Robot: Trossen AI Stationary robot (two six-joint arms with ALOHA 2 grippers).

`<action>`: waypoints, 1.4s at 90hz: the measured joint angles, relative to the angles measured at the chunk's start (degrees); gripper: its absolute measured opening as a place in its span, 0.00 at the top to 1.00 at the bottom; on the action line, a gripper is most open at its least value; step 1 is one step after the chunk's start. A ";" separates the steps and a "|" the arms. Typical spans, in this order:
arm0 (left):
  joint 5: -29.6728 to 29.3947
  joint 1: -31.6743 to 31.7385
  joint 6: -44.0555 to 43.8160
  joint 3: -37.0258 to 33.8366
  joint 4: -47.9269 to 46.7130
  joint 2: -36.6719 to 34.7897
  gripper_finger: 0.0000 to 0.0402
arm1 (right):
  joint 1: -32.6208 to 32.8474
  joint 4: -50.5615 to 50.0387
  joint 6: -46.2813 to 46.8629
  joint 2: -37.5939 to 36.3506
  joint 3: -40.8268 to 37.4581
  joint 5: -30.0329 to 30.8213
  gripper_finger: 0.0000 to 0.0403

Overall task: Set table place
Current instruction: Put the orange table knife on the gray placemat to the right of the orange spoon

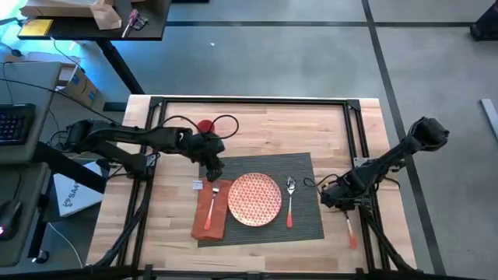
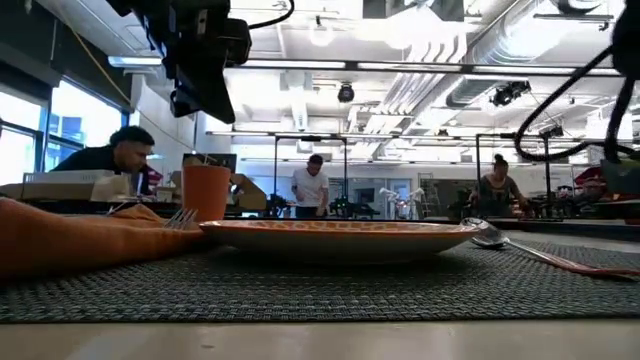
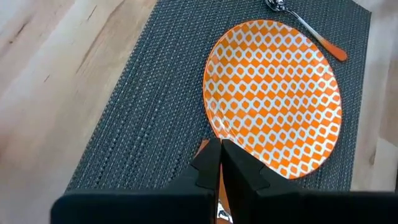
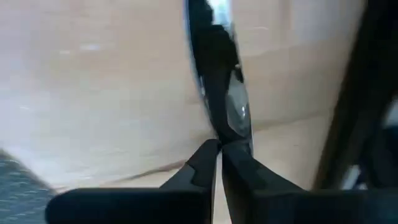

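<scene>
**Left fingers** [image 3: 208,167]: pressed together, nothing between them. Belonging to the left gripper [image 1: 212,167], raised above the far napkin-side edge of the plate [image 1: 254,199].

**Right fingers** [image 4: 205,163]: closed to a hairline, pinched on the shiny blade end of the knife [image 1: 350,230]. Belonging to the right gripper [image 1: 334,194], low over the table [image 1: 257,124], on the spoon side of the plate and just past the mat's edge.

**Knife:** orange handle flat on bare wood, well apart from the plate, off the mat.

**Table place** [image 1: 303,167]: dark ribbed mat lying flat under the plate, reaching well past it on every side.

**Plate:** round, orange-and-white lattice pattern, near the mat's middle.

**Spoon** [image 1: 289,202]: orange handle, just beside the plate, on the mat.

**Napkin** [image 1: 208,222]: rust-orange, folded, just beside the plate's opposite side, partly over the mat's edge.

**Fork** [image 1: 214,198]: on top of the napkin.

**Cup** [image 2: 207,192]: orange, upright, beyond the plate on its napkin side.
</scene>
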 joint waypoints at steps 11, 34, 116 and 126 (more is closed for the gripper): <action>-0.23 0.00 0.02 0.00 0.10 0.00 1.00 | -1.37 -1.67 -1.76 0.09 3.13 7.69 1.00; -0.46 0.00 0.02 0.00 0.47 0.00 1.00 | 1.13 -2.09 -6.97 0.11 9.18 10.71 0.91; 1.10 0.02 -1.45 0.00 0.93 0.02 1.00 | 4.87 -2.05 -22.18 11.89 11.88 18.95 1.00; 1.10 0.00 -1.48 0.00 0.95 0.02 1.00 | 3.41 -2.96 -18.84 7.49 13.34 19.69 1.00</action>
